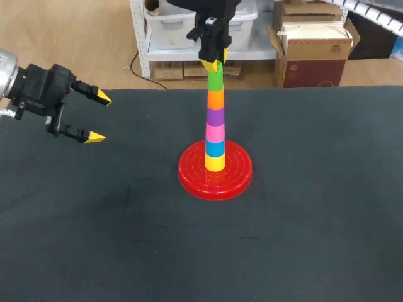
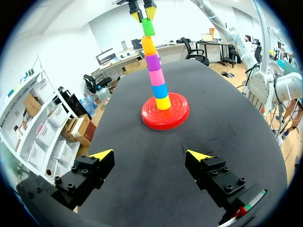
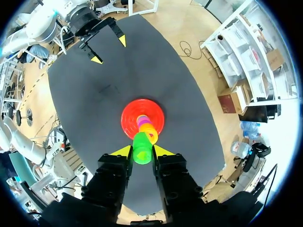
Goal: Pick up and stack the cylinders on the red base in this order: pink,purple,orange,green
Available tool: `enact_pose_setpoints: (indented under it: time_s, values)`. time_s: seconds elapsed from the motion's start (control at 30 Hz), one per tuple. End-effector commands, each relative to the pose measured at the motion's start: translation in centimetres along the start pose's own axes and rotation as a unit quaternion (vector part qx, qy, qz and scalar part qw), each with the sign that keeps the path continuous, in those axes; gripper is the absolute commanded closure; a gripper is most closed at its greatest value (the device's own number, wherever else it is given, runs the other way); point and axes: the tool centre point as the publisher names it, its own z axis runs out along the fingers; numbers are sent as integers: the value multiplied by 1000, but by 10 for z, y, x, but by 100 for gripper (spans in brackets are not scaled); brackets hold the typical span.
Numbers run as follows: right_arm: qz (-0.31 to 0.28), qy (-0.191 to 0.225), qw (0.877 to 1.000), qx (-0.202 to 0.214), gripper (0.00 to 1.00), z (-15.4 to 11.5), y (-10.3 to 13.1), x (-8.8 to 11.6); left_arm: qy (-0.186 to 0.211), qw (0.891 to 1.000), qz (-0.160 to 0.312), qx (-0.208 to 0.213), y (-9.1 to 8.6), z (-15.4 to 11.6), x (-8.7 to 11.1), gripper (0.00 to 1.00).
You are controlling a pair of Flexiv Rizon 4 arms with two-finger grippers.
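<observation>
Right gripper (image 1: 214,65) — clamped on green cylinder (image 1: 215,82), topmost above red base (image 1: 215,182); left gripper (image 1: 97,116) spread wide. Release is best made only once seated squarely.

We are finding a robotics lab: shelving (image 1: 141,38) is holding bins (image 1: 169,24) and cartons (image 1: 312,53), desks (image 2: 124,58) and office chairs (image 2: 193,49) are lining the wall.

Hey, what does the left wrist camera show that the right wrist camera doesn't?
Only the left wrist view shows the stack from the side, including the blue cylinder low down. Only the right wrist view looks straight down the stack, with the right gripper touching the green cylinder on both sides. Both show the red base, the green cylinder on top and the open left gripper.
</observation>
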Motion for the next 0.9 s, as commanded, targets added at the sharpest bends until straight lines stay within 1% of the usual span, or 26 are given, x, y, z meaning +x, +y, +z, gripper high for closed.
enact_pose_setpoints:
  time_s: [0.03, 0.2, 0.5, 0.73, 0.9]
  values:
    - [-2, 1, 1000, -1, 100, 4, -2, -5, -1, 1000, 1, -3, -2, 0, 1, 0]
    - [-8, -3, 1000, -4, 100, 5, -5, -9, -1, 1000, 1, -3, -2, 0, 1, 0]
    - [-11, -4, 1000, -15, 100, 0, -6, -9, -1, 1000, 1, -3, -2, 0, 1, 0]
    - [-15, -4, 1000, -21, 100, -1, -6, -13, -1, 1000, 1, -3, -2, 0, 1, 0]
    - [-12, 4, 1000, -22, 100, 0, -5, -10, -1, 1000, 1, -3, -2, 0, 1, 0]
